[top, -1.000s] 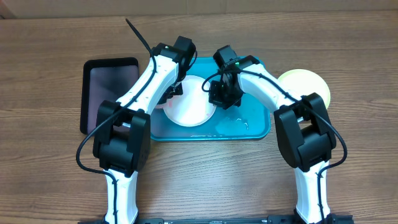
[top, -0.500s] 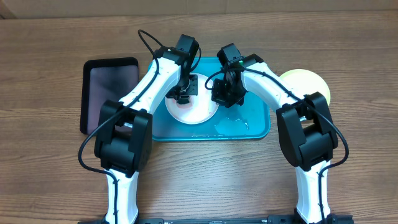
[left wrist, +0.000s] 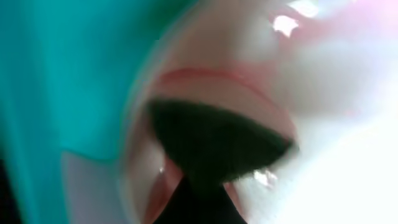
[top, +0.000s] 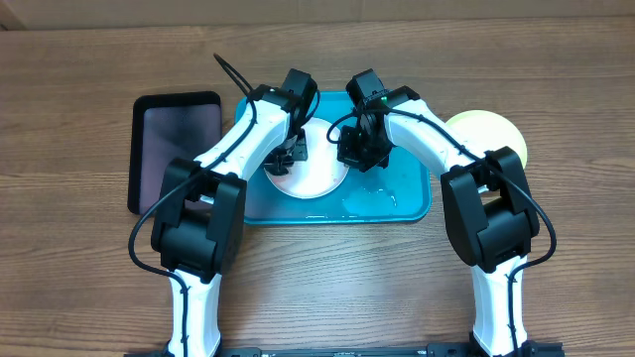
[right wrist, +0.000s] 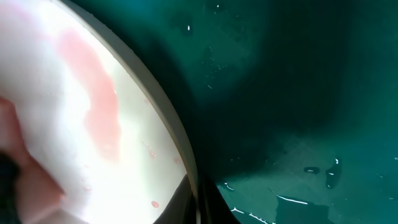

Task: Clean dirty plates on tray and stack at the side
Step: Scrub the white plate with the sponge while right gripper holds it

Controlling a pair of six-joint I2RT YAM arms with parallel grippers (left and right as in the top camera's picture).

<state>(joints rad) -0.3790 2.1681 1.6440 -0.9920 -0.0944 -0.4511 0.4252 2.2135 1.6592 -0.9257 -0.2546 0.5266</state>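
Observation:
The white plate (top: 316, 171) lies in the turquoise tray (top: 409, 203), smeared pink-red in the left wrist view (left wrist: 205, 81) and the right wrist view (right wrist: 93, 106). My left gripper (top: 288, 156) is over the plate's left part, shut on a dark scrubbing pad (left wrist: 217, 143) pressed on the plate. My right gripper (top: 357, 151) is shut on the plate's right rim (right wrist: 198, 198), one finger on each side of it. The yellow-green plate (top: 491, 136) lies on the table right of the tray. The light blue plate is not in view.
A smaller black tray (top: 174, 149) lies left of the turquoise tray. Water puddles (right wrist: 311, 180) lie on the tray floor right of the white plate. Both arms cross over the tray's back half.
The left gripper with the pad swept right across the white plate, then came back a little toward the front left. The right gripper kept hold of the rim.

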